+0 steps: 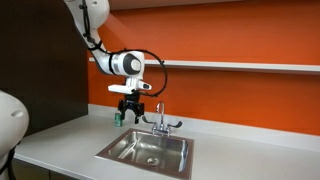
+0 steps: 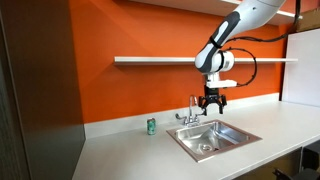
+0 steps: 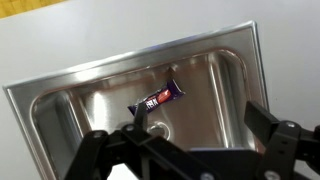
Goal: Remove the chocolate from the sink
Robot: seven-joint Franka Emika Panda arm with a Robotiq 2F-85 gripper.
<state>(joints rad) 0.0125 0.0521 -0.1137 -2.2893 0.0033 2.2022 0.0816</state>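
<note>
1. The orange wall (image 1: 240, 100) fills the far side of both exterior views, with a long pale shelf (image 2: 160, 60) fixed across it.
2. The grey counter (image 1: 60, 145) runs along the wall's foot.
3. The white arm (image 2: 240, 22) reaches down from above and ends over the basin.
4. The sink (image 3: 60, 110) is a steel rectangle set in the counter, with a round drain (image 3: 162, 129) in its floor.
5. The gripper (image 1: 133, 108) hangs in the air above the sink's far edge. Its black fingers (image 3: 272, 130) are spread wide in the wrist view, with nothing between them.
6. The chrome tap (image 1: 160, 122) stands at the sink's far rim, just beside the gripper.
7. A small green can (image 2: 151, 126) sits on the counter by the wall, left of the tap in that exterior view.
8. The chocolate (image 3: 158, 99) lies slantwise on the sink floor, just beside the drain. It is a dark wrapped bar with a purple end, too small to make out in the exterior views.
</note>
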